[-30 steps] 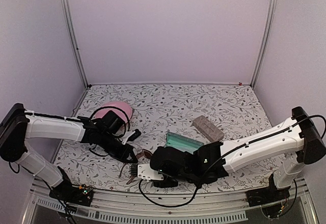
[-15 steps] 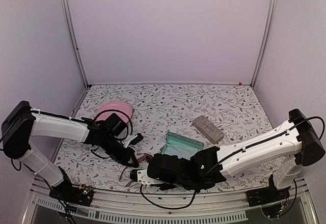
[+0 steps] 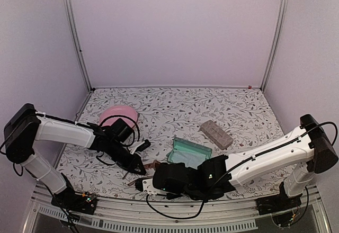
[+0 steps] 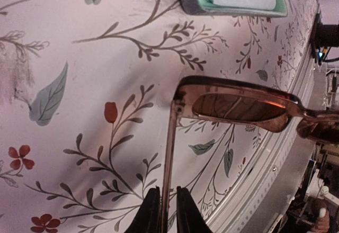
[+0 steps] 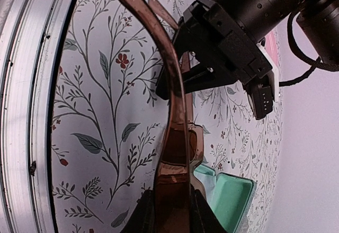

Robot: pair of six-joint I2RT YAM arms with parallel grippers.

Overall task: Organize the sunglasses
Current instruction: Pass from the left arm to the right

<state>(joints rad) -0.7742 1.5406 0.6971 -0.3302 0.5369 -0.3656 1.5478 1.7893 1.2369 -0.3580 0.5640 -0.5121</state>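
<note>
**Left arm** (image 3: 58,130): the upper link rises from the base at the near-left corner and the elbow is folded high at the far left. The forearm lies low and runs right, angled slightly toward the near edge.

**Left gripper** (image 4: 167,214): the tips are pinched narrow, with one temple arm of the sunglasses (image 4: 238,108) running straight between them. The pair has a translucent brown frame and reddish-brown lenses. The lens front sits ahead of the fingertips and appears lifted off the table (image 4: 79,84), with a soft shadow on the floral cover beneath.

**Sunglasses position:** between the two grippers, just right of the left fingertips and just beyond the right gripper's tips, close to the table's front rail.

**Right arm** (image 3: 265,151): the base is at the near-right corner and the elbow is raised at the far right. The forearm stretches long and low to the left along the front of the table.

**Right gripper** (image 5: 172,214): the fingers are drawn in close on both sides of the brown frame at its lens end, and the frame fills the gap between them. A temple arm sweeps forward from that grip toward the left gripper's black body, which faces it at short range.

**Other items:**
- Open case (image 3: 190,149), teal lining up: just behind the right wrist.
- Grey-brown case (image 3: 215,133), closed: further back and to the right of that wrist.
- Pink rounded object (image 3: 119,115): behind the left forearm. I cannot tell what it is.
</note>
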